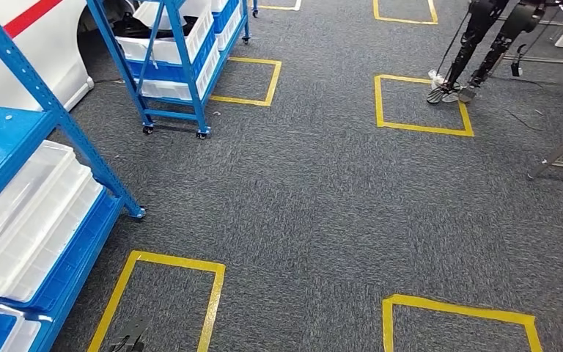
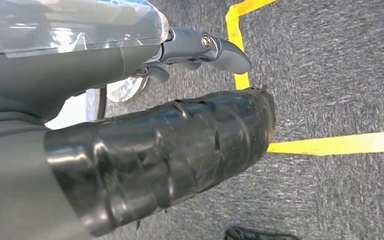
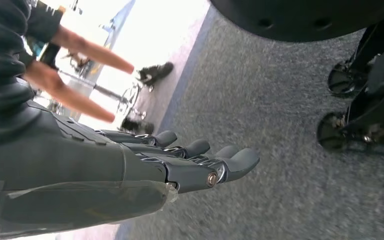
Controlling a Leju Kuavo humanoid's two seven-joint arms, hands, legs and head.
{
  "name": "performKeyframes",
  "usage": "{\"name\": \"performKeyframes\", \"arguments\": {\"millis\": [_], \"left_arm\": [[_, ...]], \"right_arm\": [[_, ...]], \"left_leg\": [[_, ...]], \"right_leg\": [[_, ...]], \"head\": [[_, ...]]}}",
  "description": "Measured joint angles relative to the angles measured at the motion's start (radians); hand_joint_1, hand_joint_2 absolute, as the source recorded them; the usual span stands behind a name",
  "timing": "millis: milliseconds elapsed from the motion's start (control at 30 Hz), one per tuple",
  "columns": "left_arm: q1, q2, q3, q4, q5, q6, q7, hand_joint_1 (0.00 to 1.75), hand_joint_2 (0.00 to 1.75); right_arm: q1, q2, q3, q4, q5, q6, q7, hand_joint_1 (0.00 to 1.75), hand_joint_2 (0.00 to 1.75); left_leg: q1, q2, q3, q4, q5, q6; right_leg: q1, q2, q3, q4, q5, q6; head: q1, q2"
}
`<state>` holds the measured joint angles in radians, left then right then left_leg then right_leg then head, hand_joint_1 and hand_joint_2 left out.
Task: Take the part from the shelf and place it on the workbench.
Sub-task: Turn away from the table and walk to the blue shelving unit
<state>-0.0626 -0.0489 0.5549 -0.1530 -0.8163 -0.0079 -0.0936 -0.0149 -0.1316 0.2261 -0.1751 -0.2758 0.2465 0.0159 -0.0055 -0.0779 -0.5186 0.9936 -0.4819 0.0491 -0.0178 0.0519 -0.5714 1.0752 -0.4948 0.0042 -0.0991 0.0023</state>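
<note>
The part [image 2: 170,155], a dark glossy ribbed piece, lies in the left hand [image 2: 130,100] in the left wrist view, pressed against the grey palm with a grey finger [image 2: 215,47] arched over its far side; its rounded end is in plain view, and most of the fingers are hidden behind it. Beneath it runs grey carpet [image 2: 330,75] crossed by yellow tape [image 2: 330,144]. The right hand [image 3: 180,165] holds nothing, its fingers [image 3: 230,162] stretched out side by side with small gaps, hanging over carpet. From the head view, a blue shelf [image 1: 22,147] at the left carries white bins [image 1: 22,220], cut off by the frame; a second blue wheeled shelf [image 1: 176,66] stands farther off, its top out of frame. Yellow tape squares [image 1: 421,103] mark the floor, and the dark legs of another robot [image 1: 476,51] stand on one far square.
</note>
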Motion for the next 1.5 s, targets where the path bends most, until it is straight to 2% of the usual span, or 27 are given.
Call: {"name": "performKeyframes", "arguments": {"millis": [67,133,200,267,333,367,433,500,567,633,667,733,800,867,900,933,1000,1033,1100,1133,1167,1233,1300,1367,1400,1433,1500], "left_arm": [[-0.002,-0.002,-0.002,0.000,0.002,-0.003,-0.002,0.00,0.00],[0.000,-0.002,-0.002,0.000,0.004,-0.008,-0.002,0.00,0.00],[0.001,-0.003,-0.003,0.000,0.004,-0.010,-0.002,0.00,0.00],[-0.003,-0.004,-0.003,0.000,0.005,-0.011,-0.002,0.00,0.00],[-0.005,-0.004,-0.003,0.000,0.008,-0.016,-0.002,0.00,0.00],[-0.003,-0.004,-0.003,0.000,0.011,-0.021,-0.003,0.00,0.00],[0.000,-0.003,-0.003,0.000,0.018,-0.036,-0.007,0.00,0.00],[-0.002,-0.002,-0.003,0.000,0.024,-0.048,-0.014,0.00,0.00],[-0.004,-0.002,-0.003,0.000,0.027,-0.055,-0.019,0.00,0.00],[-0.003,-0.001,-0.003,0.000,0.030,-0.059,-0.020,0.00,0.00],[-0.002,0.000,-0.003,0.000,0.031,-0.061,-0.021,0.00,0.00],[-0.004,0.001,-0.003,0.000,0.032,-0.063,-0.021,0.00,0.00],[-0.007,0.001,-0.003,0.000,0.032,-0.063,-0.023,0.00,0.00],[-0.007,0.002,-0.003,0.000,0.032,-0.062,-0.023,0.00,0.00],[-0.007,0.003,-0.003,0.000,0.032,-0.061,-0.023,0.00,0.00],[-0.007,0.003,-0.003,0.000,0.032,-0.060,-0.023,0.00,0.00],[-0.008,0.003,-0.003,0.000,0.033,-0.059,-0.024,0.00,0.00],[-0.008,0.003,-0.003,0.000,0.033,-0.059,-0.025,0.00,0.00],[-0.008,0.003,-0.003,0.000,0.033,-0.059,-0.026,0.00,0.00],[-0.006,0.004,-0.003,0.000,0.033,-0.059,-0.026,0.00,0.00],[-0.005,0.004,-0.003,0.000,0.033,-0.059,-0.027,0.00,0.00],[-0.005,0.005,-0.003,0.000,0.033,-0.059,-0.029,0.00,0.00],[-0.011,0.005,-0.003,0.000,0.032,-0.059,-0.031,0.00,0.00],[-0.012,0.006,-0.003,0.000,0.032,-0.059,-0.032,0.00,0.00],[-0.010,0.006,-0.003,0.000,0.032,-0.059,-0.032,0.00,0.00],[-0.009,0.007,-0.003,0.000,0.032,-0.059,-0.032,0.00,0.00],[-0.009,0.009,-0.003,0.000,0.032,-0.059,-0.032,0.00,0.00]], "right_arm": [[0.000,0.000,0.000,0.001,0.000,0.000,-0.003,0.00,1.75],[-0.004,0.000,0.000,0.001,0.000,0.000,-0.005,0.00,1.75],[-0.005,0.001,0.000,0.001,0.001,0.000,-0.005,0.00,1.75],[-0.002,0.001,0.000,0.001,0.002,0.000,-0.005,0.00,1.75],[0.001,0.001,0.000,0.001,0.002,0.000,-0.005,0.00,1.75],[0.002,0.001,0.000,0.001,0.002,0.000,-0.005,0.00,1.75],[0.001,0.001,0.000,0.002,0.002,0.001,-0.005,0.00,1.75],[0.000,0.000,0.000,0.002,0.002,0.002,-0.007,0.00,1.75],[0.000,-0.001,0.000,0.002,0.002,0.003,-0.008,0.00,1.75],[-0.004,0.000,0.000,0.001,0.002,0.004,-0.008,0.00,1.75],[-0.006,0.000,0.000,0.001,0.002,0.004,-0.008,0.00,1.75],[-0.005,0.001,0.000,0.001,0.000,0.004,-0.009,0.00,1.75],[-0.001,0.001,0.000,0.001,-0.002,0.003,-0.009,0.00,1.75],[0.001,0.001,0.000,0.001,-0.003,0.001,-0.009,0.00,1.75],[0.002,0.001,0.000,0.001,-0.003,0.000,-0.009,0.00,1.75],[0.003,0.001,0.000,0.001,-0.003,0.000,-0.009,0.00,1.75],[0.005,0.000,0.000,0.002,-0.005,-0.002,-0.009,0.00,1.75],[0.005,0.000,0.000,0.002,-0.007,-0.002,-0.009,0.00,1.75],[0.003,-0.001,0.000,0.003,-0.010,-0.003,-0.011,0.00,1.75],[0.000,-0.001,-0.001,0.003,-0.012,-0.004,-0.012,0.00,1.75],[-0.003,0.000,-0.001,0.003,-0.013,-0.004,-0.012,0.00,1.75],[-0.002,0.001,-0.001,0.003,-0.014,-0.005,-0.013,0.00,1.75],[0.004,0.002,-0.001,0.004,-0.014,-0.006,-0.014,0.00,1.75],[0.007,0.002,-0.001,0.004,-0.014,-0.005,-0.014,0.00,1.75],[0.007,0.002,-0.001,0.004,-0.014,-0.005,-0.014,0.00,1.75],[0.007,0.003,-0.001,0.004,-0.014,-0.005,-0.014,0.00,1.75],[0.007,0.004,-0.001,0.004,-0.014,-0.006,-0.014,0.00,1.75]], "left_leg": [[0.003,-0.019,-0.013,0.008,0.001,-0.011],[0.006,-0.036,-0.022,0.009,0.004,-0.024],[0.005,-0.008,-0.038,0.038,-0.017,-0.033],[0.007,0.045,-0.088,0.139,-0.075,-0.040],[0.014,0.065,-0.149,0.261,-0.124,-0.049],[0.018,0.069,-0.161,0.285,-0.123,-0.053],[0.026,0.081,-0.128,0.216,-0.070,-0.059],[0.027,0.126,-0.061,0.080,-0.013,-0.060],[0.022,0.151,-0.034,0.019,0.002,-0.051],[0.017,0.130,-0.038,0.018,0.003,-0.036],[0.017,0.120,-0.036,0.014,0.006,-0.028],[0.018,0.098,-0.032,0.006,0.016,-0.011],[0.016,0.075,-0.034,0.005,0.022,-0.001],[0.010,0.048,-0.036,0.006,0.023,0.002],[0.007,0.031,-0.035,0.007,0.023,0.002],[0.005,0.015,-0.034,0.008,0.023,0.002],[0.004,-0.016,-0.036,0.014,0.022,0.000],[0.005,-0.028,-0.039,0.016,0.021,-0.003],[0.008,-0.050,-0.046,0.018,0.023,-0.013],[0.009,-0.061,-0.049,0.015,0.025,-0.020],[0.010,-0.058,-0.052,0.017,0.024,-0.025],[0.008,-0.007,-0.073,0.059,-0.006,-0.033],[0.010,0.052,-0.127,0.172,-0.071,-0.041],[0.017,0.066,-0.175,0.274,-0.108,-0.051],[0.021,0.070,-0.177,0.281,-0.101,-0.056],[0.025,0.077,-0.158,0.246,-0.075,-0.061],[0.028,0.117,-0.086,0.113,-0.016,-0.066]], "right_leg": [[0.003,0.023,0.022,-0.048,0.003,-0.005],[0.003,0.002,0.024,-0.057,0.008,-0.012],[-0.001,-0.025,0.031,-0.075,0.015,-0.025],[0.000,-0.053,0.034,-0.086,0.020,-0.033],[0.002,-0.081,0.032,-0.085,0.019,-0.034],[0.003,-0.094,0.031,-0.084,0.019,-0.034],[0.002,-0.118,0.032,-0.080,0.015,-0.028],[0.004,-0.140,0.034,-0.073,0.008,-0.018],[0.008,-0.157,0.037,-0.067,0.002,-0.005],[0.007,-0.175,0.041,-0.068,0.001,0.007],[0.004,-0.171,0.044,-0.065,-0.005,0.013],[-0.003,-0.126,0.024,-0.011,-0.047,0.020],[-0.004,-0.070,-0.039,0.122,-0.117,0.020],[-0.003,-0.055,-0.095,0.228,-0.145,0.018],[-0.003,-0.052,-0.099,0.226,-0.126,0.014],[-0.002,-0.047,-0.083,0.182,-0.089,0.009],[0.002,-0.003,-0.027,0.037,-0.011,-0.004],[0.005,0.020,-0.007,-0.016,0.010,-0.008],[0.009,0.035,0.006,-0.052,0.018,-0.013],[0.010,0.021,0.008,-0.057,0.021,-0.016],[0.008,0.006,0.012,-0.064,0.025,-0.019],[0.004,-0.023,0.021,-0.084,0.032,-0.030],[0.004,-0.054,0.025,-0.091,0.033,-0.037],[0.004,-0.085,0.025,-0.090,0.030,-0.036],[0.003,-0.099,0.025,-0.088,0.027,-0.033],[0.001,-0.113,0.026,-0.085,0.024,-0.029],[-0.001,-0.137,0.028,-0.075,0.015,-0.017]], "head": [[0.000,0.000],[0.000,0.000],[-0.003,0.000],[-0.006,0.000],[-0.007,0.000],[-0.007,0.000],[-0.007,0.000],[-0.007,0.000],[-0.005,0.000],[-0.004,0.000],[-0.003,0.000],[0.000,0.000],[0.004,0.000],[0.004,0.000],[0.004,0.000],[0.004,0.000],[0.004,0.000],[0.004,0.000],[0.004,0.000],[0.004,0.000],[0.003,0.000],[0.001,0.000],[-0.002,0.000],[-0.002,0.000],[-0.002,0.000],[-0.002,0.000],[-0.002,0.000]]}}
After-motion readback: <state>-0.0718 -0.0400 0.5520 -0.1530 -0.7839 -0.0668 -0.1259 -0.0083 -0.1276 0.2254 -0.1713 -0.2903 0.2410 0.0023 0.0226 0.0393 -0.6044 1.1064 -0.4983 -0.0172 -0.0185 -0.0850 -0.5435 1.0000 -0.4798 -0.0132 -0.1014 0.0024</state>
